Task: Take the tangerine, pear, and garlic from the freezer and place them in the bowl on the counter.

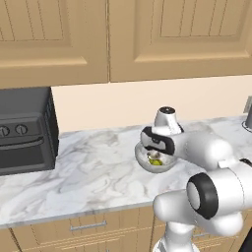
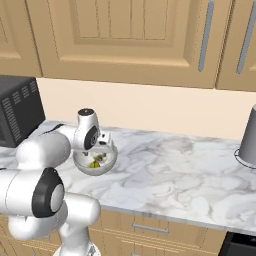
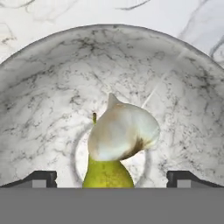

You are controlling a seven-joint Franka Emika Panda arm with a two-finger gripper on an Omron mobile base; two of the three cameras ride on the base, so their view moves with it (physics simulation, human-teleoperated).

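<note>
One bowl is sitting on the marbled surface, and it is holding two items: one garlic bulb and one pear lying under it. One dark toaster oven is standing at the left end, and one grey upturned container is standing at the far right. Two drawer bar handles are showing below the surface.

The claw points straight down, fingers spread wide.

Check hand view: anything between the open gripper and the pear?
Yes, the garlic rests on the pear in the bowl, directly below the gripper.
</note>
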